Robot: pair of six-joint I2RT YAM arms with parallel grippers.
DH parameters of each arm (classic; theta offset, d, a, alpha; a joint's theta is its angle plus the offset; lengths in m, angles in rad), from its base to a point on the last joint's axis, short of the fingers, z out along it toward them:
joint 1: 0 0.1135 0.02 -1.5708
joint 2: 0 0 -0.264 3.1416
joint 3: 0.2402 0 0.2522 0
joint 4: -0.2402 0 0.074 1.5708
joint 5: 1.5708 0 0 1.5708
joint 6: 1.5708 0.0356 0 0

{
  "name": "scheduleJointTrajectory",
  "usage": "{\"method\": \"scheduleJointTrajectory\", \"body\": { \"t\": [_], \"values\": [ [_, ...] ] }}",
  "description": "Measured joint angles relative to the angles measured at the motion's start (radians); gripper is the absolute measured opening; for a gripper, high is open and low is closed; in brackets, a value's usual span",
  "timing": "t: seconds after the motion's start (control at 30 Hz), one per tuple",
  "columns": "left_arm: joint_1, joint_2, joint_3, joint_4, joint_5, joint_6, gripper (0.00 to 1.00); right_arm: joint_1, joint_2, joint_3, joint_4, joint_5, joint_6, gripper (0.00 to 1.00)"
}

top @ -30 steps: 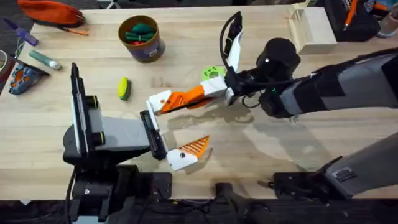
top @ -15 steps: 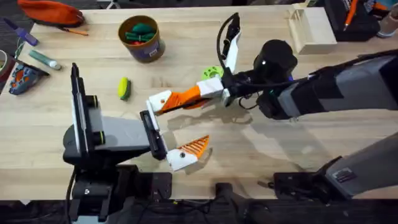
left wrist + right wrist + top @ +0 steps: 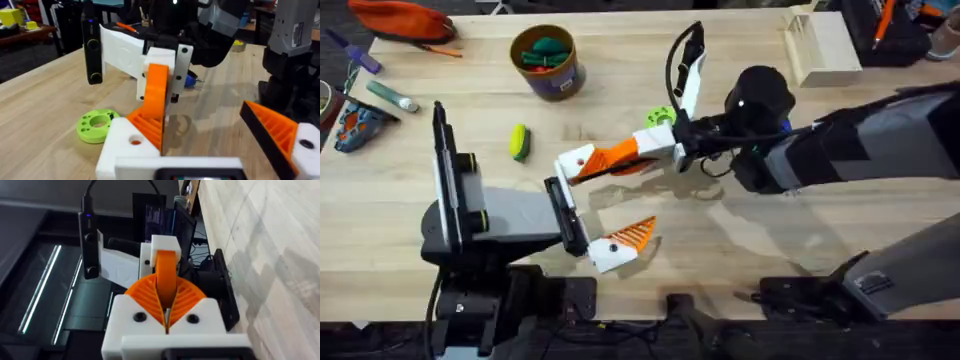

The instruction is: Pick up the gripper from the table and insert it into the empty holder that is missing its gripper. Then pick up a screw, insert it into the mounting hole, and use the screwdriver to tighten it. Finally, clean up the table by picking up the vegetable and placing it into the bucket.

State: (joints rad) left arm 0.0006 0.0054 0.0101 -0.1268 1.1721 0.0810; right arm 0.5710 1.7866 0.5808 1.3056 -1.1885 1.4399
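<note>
My right jaws (image 3: 582, 163) pinch the gripper (image 3: 166, 275): light, stiff, slick plastic, best held by its flat sides. Left jaws (image 3: 615, 246) spread.

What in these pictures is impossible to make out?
- Right wrist view: the holder has its socket hidden behind the orange gripper, which the right gripper holds.
- Left wrist view: a blue tool is mostly behind the right gripper.
- Overhead: the bucket contents are too small to name.
</note>
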Motion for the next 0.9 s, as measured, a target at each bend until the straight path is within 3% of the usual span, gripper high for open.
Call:
{"method": "scheduleJointTrajectory", "body": {
  "t": [0.7, 0.9],
  "values": [
    [0.0, 0.0, 0.0, 0.003, -0.011, 0.004, 0.987, -0.006, 0.001, 0.033, -0.013, -0.029, 0.0, 0.008],
    [0.0, 0.0, 0.0, 0.003, -0.014, 0.007, 0.987, -0.007, 0.001, 0.055, -0.091, -0.04, -0.001, 0.008]
  ]
}}
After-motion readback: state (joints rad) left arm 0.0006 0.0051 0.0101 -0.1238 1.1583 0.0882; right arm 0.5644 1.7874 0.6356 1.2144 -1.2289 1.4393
